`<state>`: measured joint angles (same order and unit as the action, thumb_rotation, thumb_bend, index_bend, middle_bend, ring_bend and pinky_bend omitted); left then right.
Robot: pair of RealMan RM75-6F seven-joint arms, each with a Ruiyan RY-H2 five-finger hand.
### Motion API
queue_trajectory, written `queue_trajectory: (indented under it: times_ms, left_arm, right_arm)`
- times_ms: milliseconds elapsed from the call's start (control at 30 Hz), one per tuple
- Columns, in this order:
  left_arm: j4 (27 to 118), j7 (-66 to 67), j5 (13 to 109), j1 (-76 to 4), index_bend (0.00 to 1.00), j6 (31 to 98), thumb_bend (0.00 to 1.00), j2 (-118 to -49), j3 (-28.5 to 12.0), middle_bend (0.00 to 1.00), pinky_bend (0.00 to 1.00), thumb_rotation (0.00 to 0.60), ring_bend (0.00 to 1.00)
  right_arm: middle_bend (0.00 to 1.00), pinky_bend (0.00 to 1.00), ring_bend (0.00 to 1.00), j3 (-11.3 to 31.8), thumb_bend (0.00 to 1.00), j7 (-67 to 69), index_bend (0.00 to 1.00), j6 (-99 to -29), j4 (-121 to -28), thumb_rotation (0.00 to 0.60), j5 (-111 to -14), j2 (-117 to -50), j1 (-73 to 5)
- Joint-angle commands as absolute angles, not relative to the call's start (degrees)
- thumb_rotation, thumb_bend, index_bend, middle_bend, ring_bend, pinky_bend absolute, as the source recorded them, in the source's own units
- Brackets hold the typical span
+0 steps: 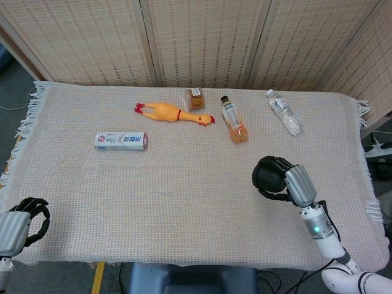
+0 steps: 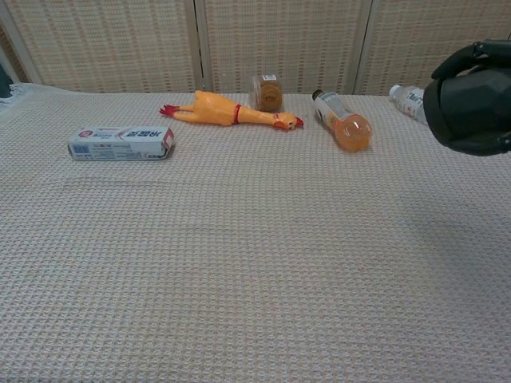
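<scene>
Right robot hand (image 1: 274, 178), fingers curled around a dark round object, hovers nearest the orange-filled plastic bottle (image 1: 233, 120), which lies beyond it, cap pointing away, far from the left robot hand (image 1: 21, 219).

Table (image 1: 184, 202) under beige woven cloth (image 1: 73, 177), fringed at edges. Far side, around 12 o'clock — rubber chicken (image 1: 174, 114), small jar (image 1: 195, 98), orange drink bottle (image 1: 233, 119). Clear water bottle (image 1: 283, 112) at 2 o'clock. Toothpaste box (image 1: 120, 141) at 10 o'clock — lying flat.
</scene>
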<state>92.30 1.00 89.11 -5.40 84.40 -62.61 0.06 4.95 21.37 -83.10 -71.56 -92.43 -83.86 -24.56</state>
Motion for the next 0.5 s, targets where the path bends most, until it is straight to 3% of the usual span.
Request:
queue_trajectory:
  times_ms: [33,167,500]
  left_arm:
    - [92.3,0.97,89.06,-5.4,0.6,84.34,0.45,-62.59,0.07,0.35,0.49,0.6,0.27]
    - [92.34,0.8,89.05,-5.37,0.6,84.44,0.45,-62.54,0.03,0.35,0.49,0.6,0.27]
    - [92.4,0.93,88.87,-5.44,0.6,84.21,0.45,-62.47,0.02,0.35,0.49,0.6,0.27]
  right_arm:
    - [0.53,0.74,0.59,3.97,0.14,2.17,0.63,-64.92,-79.07,0.6,-81.05,-78.47,-25.88]
    - [0.53,0.74,0.59,5.96,0.14,-8.01,0.64,-55.23,-83.41,0.6,-68.72,-76.06,-28.41]
    - [0.53,0.74,0.59,6.48,0.14,-16.47,0.64,-51.44,-85.57,0.6,-59.76,-77.08,-30.85]
